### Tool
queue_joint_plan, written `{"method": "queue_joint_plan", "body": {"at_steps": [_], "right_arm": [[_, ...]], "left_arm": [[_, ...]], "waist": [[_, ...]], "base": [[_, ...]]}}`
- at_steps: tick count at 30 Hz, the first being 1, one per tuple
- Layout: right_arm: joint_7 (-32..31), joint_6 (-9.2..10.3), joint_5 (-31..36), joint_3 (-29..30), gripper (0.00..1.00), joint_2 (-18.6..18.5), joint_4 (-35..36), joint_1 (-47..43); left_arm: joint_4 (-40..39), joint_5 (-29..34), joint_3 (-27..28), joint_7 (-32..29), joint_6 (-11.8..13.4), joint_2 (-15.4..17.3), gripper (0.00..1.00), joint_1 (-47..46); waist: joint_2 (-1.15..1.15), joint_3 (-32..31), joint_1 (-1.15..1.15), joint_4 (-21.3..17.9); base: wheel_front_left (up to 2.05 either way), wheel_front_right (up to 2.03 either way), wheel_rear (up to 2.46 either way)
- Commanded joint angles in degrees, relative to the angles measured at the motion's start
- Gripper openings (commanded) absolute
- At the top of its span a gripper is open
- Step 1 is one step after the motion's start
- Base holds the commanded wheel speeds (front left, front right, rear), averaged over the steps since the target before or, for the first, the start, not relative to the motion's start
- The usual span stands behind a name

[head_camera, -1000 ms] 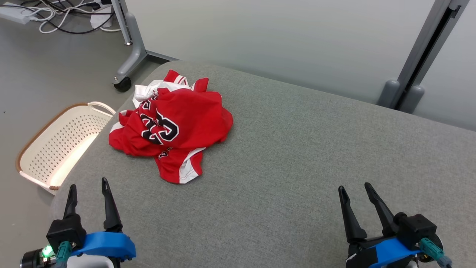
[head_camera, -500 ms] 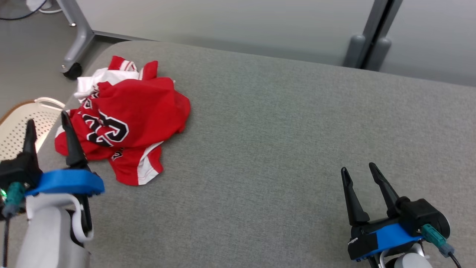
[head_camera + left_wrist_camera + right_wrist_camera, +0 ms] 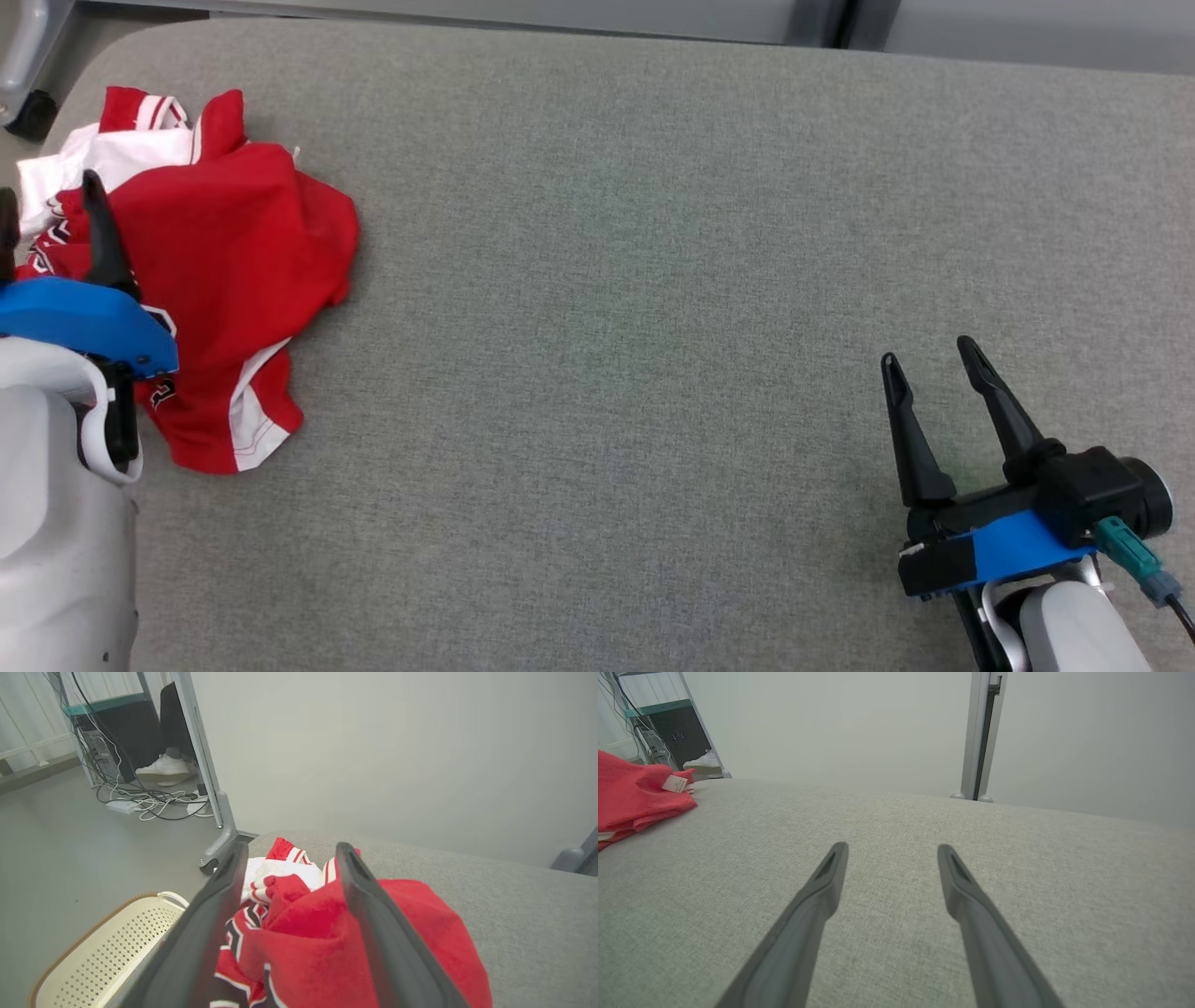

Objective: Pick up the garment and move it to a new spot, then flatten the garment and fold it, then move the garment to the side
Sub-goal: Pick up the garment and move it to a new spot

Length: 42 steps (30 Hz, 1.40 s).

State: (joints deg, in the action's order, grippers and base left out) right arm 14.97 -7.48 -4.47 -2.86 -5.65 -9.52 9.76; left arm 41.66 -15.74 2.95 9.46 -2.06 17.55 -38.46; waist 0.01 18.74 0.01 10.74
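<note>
**A:** Spotting any readable text or numbers anywhere?

**B:** Nope, not really. Just catching scraps of black-and-white lettering [image 3: 232, 940] peeking out of the crumpled red garment [image 3: 233, 233], too folded up for reading. Also noticing a small white tag [image 3: 675, 783] on it, too tiny for making out.

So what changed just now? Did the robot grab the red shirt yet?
Not yet. The left hand reached forward to the shirt and is now open right over it, holding nothing. The head camera tipped down too, so the whole picture shifted. The shirt stayed crumpled in its spot, and the right hand stayed open over the grey cushion.
</note>
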Motion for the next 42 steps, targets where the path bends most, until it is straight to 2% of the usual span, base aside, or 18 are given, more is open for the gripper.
{"method": "queue_joint_plan", "body": {"at_steps": [1,7,16,19,27,31,35,42], "right_arm": [[-0.07,-0.03,0.52,-0.01,1.00,-0.40,0.68,0.82],[-0.10,-0.03,0.38,-0.43,1.00,-0.54,1.17,1.96],[0.04,-0.03,0.13,-1.27,1.00,0.10,0.41,2.81],[0.11,-0.03,-0.05,-1.53,1.00,0.29,-0.02,2.76],[0.24,-0.03,-0.68,-1.84,1.00,0.86,-1.73,2.30],[0.25,-0.03,-1.15,-2.17,1.00,1.42,-2.86,1.78],[0.25,-0.03,-2.03,-2.12,1.00,2.09,-3.25,0.98],[0.26,-0.03,-3.10,-2.09,1.00,2.62,-3.24,-0.05]], "left_arm": [[2.31,-0.40,-0.56,-1.85,-0.57,0.12,1.00,-1.31],[9.25,-0.91,-1.82,-5.37,-2.03,0.51,1.00,-3.74],[17.38,-3.90,-3.41,-14.41,-4.58,0.03,1.00,-4.60],[18.20,-4.14,-4.15,-14.94,-5.05,0.56,0.00,-4.76],[17.92,-4.14,-5.30,-11.85,-5.26,2.48,0.00,-5.83],[16.20,-3.03,-6.47,-7.65,-5.31,3.65,0.00,-6.43],[12.38,-2.34,-7.32,-2.38,-5.35,4.48,0.00,-7.78],[3.45,-1.40,-10.31,1.61,-5.53,5.71,0.00,-9.96]], "waist": [[-0.01,0.76,-0.01,-0.10],[-0.01,2.18,-0.01,-0.93],[-0.01,2.12,-0.01,-1.97],[-0.01,1.69,-0.01,-2.49],[-0.01,-0.69,-0.01,-3.80],[-0.01,-3.01,-0.01,-4.73],[-0.01,-5.83,-0.01,-6.29],[-0.01,-8.78,-0.01,-9.91]], "base": [[0.00,0.00,0.00],[0.00,0.00,0.00],[0.00,0.00,0.00],[0.00,0.00,0.00],[0.00,0.00,0.00],[0.00,0.00,0.00],[0.00,0.00,0.00],[0.00,0.00,0.00]]}}
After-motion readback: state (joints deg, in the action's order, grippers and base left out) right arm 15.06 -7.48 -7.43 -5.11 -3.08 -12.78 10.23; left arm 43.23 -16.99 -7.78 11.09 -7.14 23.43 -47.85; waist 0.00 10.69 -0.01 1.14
